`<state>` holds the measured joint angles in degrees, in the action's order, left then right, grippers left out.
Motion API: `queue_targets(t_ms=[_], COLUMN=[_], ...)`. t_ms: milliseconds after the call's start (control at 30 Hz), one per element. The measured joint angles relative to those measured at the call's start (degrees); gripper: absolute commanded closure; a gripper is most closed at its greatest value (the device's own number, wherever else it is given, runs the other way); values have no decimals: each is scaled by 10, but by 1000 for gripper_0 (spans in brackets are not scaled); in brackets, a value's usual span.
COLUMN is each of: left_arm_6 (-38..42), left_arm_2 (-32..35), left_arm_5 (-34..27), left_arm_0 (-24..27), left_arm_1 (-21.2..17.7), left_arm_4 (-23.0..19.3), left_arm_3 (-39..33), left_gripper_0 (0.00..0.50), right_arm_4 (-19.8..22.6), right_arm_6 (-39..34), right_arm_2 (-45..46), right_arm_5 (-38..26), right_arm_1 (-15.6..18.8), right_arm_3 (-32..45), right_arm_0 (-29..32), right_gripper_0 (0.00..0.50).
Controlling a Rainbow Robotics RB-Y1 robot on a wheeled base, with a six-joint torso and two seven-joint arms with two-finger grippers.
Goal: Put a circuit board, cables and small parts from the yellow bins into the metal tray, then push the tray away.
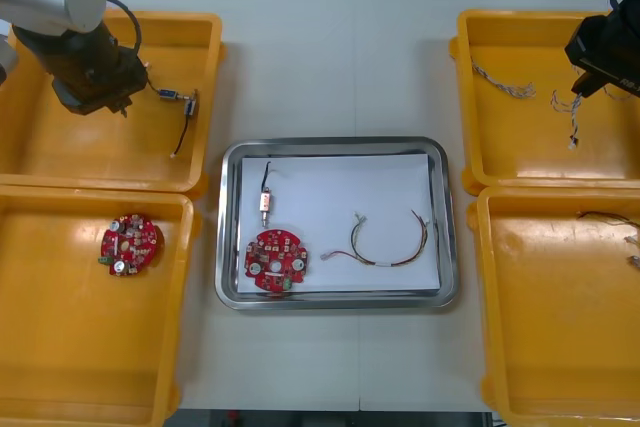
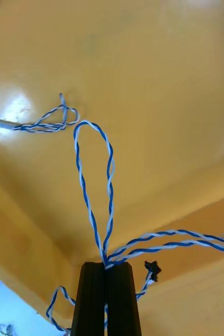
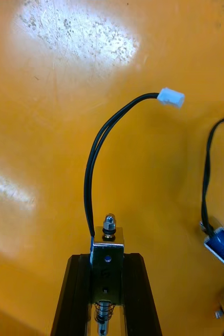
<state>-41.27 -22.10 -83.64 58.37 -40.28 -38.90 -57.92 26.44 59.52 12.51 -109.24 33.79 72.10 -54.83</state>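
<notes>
My left gripper (image 1: pixel 112 99) hangs over the far left yellow bin (image 1: pixel 40 162). In the left wrist view the left gripper (image 3: pixel 107 260) is shut on a small metal part (image 3: pixel 107 242) whose black cable (image 3: pixel 98 152) ends in a white plug. Over the far right yellow bin (image 1: pixel 520 162), my right gripper (image 1: pixel 583 87) is shut on a twisted blue and white cable (image 1: pixel 575 125) that dangles below it. Seen from the right wrist, that cable (image 2: pixel 95 178) loops up from the right gripper (image 2: pixel 105 265). The metal tray (image 1: pixel 335 299) holds a circuit board (image 1: pixel 275 262), a small metal part (image 1: pixel 266 203) and a red and yellow cable (image 1: pixel 392 247).
A second circuit board (image 1: pixel 130 244) lies in the near left bin (image 1: pixel 60 367). Another metal part (image 1: pixel 188 107) with a black cable lies in the far left bin. One more blue and white cable (image 1: pixel 505 82) rests in the far right bin. Cables (image 1: pixel 612 219) lie in the near right bin (image 1: pixel 560 347).
</notes>
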Motion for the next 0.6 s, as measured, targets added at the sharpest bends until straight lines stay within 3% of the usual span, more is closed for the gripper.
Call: queue_targets(t_ms=[333,600], left_arm_6=[-1,-1], left_arm_2=[43,56], left_arm_5=[-126,-198], left_arm_0=[-9,-41], left_arm_1=[-4,-4], left_arm_4=[-5,-34], left_arm_3=[-151,-291], left_gripper_0=[500,500], right_arm_4=[20,89], right_arm_6=[0,0], right_arm_2=[0,0], right_arm_5=[-3,-4], right_arm_1=[0,0], right_arm_3=[178,298], right_arm_0=[73,129], right_gripper_0=[500,500])
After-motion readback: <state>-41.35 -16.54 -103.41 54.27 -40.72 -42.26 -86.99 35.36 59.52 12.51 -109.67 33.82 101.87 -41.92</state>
